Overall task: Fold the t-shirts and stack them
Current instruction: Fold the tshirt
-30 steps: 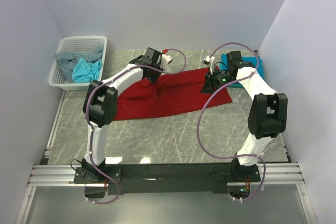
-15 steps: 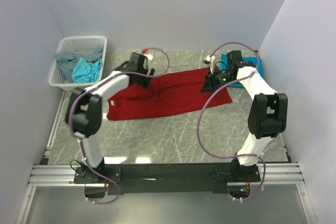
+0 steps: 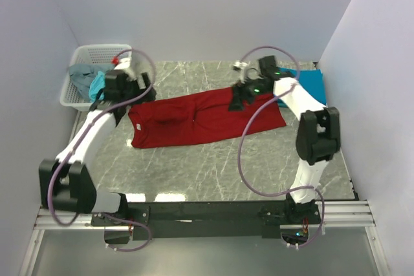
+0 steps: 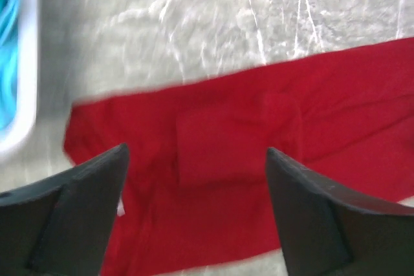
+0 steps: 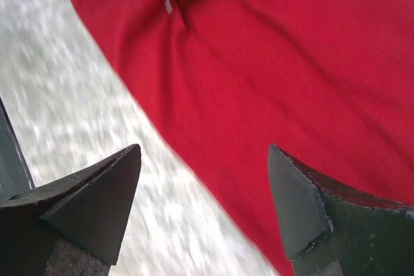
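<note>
A dark red t-shirt [image 3: 200,117] lies spread lengthwise across the marble table, its left end showing a folded-in patch [image 4: 220,147]. My left gripper [image 3: 129,95] hangs open above that left end, nothing between its fingers [image 4: 195,153]. My right gripper [image 3: 238,95] hovers open over the shirt's far edge right of the middle, empty, with red cloth [image 5: 291,63] and bare table under it [image 5: 204,150]. A folded teal-blue t-shirt [image 3: 305,83] lies at the back right. Grey [image 3: 81,75] and light turquoise [image 3: 98,85] t-shirts sit in the basket.
The white mesh basket [image 3: 97,50] stands at the back left, close behind my left arm; its rim [image 4: 26,63] shows at the left of the left wrist view. Walls close the table in on three sides. Bare marble [image 3: 213,166] lies in front of the red shirt.
My left gripper let go of the red shirt's middle, opened and swung left to its left end. My right gripper opened and shifted left and back. The shirt's left part now lies flatter.
</note>
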Controlling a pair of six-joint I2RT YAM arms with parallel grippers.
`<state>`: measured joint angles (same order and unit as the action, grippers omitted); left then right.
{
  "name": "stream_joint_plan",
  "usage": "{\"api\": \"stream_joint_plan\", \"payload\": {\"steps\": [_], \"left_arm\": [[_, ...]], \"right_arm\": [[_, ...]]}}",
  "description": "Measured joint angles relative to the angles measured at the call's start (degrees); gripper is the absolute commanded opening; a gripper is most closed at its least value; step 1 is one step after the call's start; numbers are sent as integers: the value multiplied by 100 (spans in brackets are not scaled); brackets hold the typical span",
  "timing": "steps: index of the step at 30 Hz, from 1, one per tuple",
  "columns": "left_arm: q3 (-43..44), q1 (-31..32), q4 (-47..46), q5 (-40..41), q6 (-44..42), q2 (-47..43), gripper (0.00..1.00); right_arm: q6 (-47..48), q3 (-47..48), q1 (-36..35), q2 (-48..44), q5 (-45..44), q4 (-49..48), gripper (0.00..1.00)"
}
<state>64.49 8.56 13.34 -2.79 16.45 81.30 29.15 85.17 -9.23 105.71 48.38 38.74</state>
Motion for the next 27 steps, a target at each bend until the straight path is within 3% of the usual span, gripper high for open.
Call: {"api": "stream_joint_plan", "payload": {"steps": [6, 8, 14, 27], "left_arm": [[-1207, -745, -251, -542, 577, -1360, 98], [-1333, -807, -295, -662, 575, -1526, 96], [-1742, -798, -260, -870, 398, -1600, 94], [-1871, -798, -240, -1054, 262, -1668, 92]], "right_arm": [[-1792, 1397, -1191, 1156, -350, -743, 80], [-2448, 1976, -1467, 1661, -444, -973, 71], [-4006, 2828, -1790, 2758, -1113, -1401, 62], [-4916, 3324, -1858, 3416, -1847, -1526, 55]]}}
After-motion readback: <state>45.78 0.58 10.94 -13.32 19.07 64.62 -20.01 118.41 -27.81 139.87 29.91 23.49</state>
